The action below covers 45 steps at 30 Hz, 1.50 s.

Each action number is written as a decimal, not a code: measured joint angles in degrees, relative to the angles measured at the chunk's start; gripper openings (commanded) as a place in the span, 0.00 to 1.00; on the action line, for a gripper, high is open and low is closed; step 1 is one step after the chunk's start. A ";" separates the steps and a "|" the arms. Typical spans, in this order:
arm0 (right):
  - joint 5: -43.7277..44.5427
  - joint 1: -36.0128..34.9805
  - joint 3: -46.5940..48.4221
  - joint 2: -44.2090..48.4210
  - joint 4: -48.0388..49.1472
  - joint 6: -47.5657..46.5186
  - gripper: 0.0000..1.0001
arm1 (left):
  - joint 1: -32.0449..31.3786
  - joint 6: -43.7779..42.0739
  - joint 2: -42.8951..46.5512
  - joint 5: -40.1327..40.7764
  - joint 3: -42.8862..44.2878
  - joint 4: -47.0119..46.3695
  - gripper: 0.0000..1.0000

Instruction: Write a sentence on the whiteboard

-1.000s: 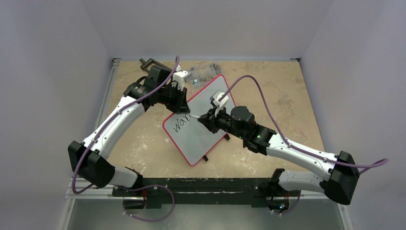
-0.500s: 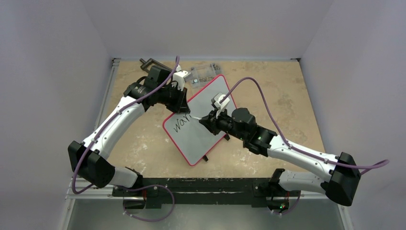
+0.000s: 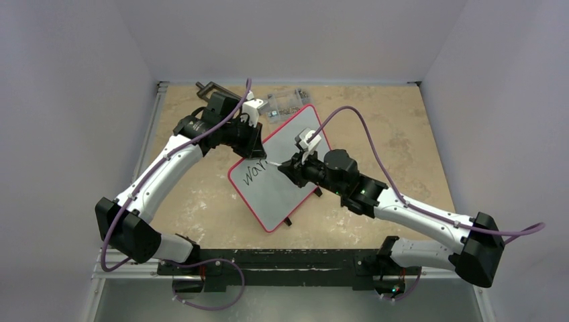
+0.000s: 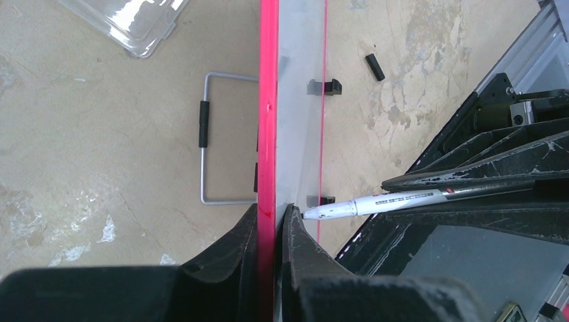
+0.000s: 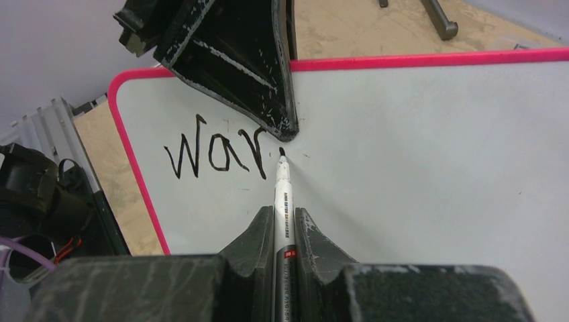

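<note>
The whiteboard stands near the middle of the table, raised on one long side and turned at an angle to the table's edges. One short end points to the far edge and the other to the near left corner.

The left claw comes from the far left side. It is closed on the upper red rim of the board, one finger on the back and one on the writing face.

The right claw is in front of the white face, close to its middle, and it is closed around a white marker. The marker's black tip touches the board just right of the last letter, directly under the left claw's finger.

Of the sentence, only "war" is written, in black, near the board's left end.

Behind the board, a clear plastic box lies at the far edge of the table. A wire frame lies just beside the board's back. A small black cylinder lies on the table on the face side.
</note>
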<state>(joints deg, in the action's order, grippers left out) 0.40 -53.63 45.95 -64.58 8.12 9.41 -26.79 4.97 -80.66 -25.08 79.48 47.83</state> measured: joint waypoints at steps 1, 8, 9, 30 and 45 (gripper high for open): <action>0.04 0.00 0.33 -0.15 0.00 -0.02 0.00 | 0.00 0.00 0.02 -0.02 0.00 0.00 0.00; 0.22 0.00 1.95 -1.05 0.00 -0.04 0.00 | 0.00 -0.02 0.04 0.00 0.00 0.02 0.00; 0.26 0.00 1.95 -1.05 0.00 -0.04 0.00 | 0.00 -0.02 0.04 0.00 0.00 0.02 0.00; 2.19 -0.37 2.05 -1.03 -0.48 -0.07 0.00 | 0.00 -0.02 0.04 0.09 -0.02 -0.02 0.00; 4.63 -0.33 2.32 -0.92 -1.03 -0.46 0.00 | 0.02 0.00 0.28 0.39 -0.24 -0.07 0.00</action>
<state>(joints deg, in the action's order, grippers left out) 5.04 -53.95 48.27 -65.49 7.09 8.95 -26.76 4.97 -80.38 -24.69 79.24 47.77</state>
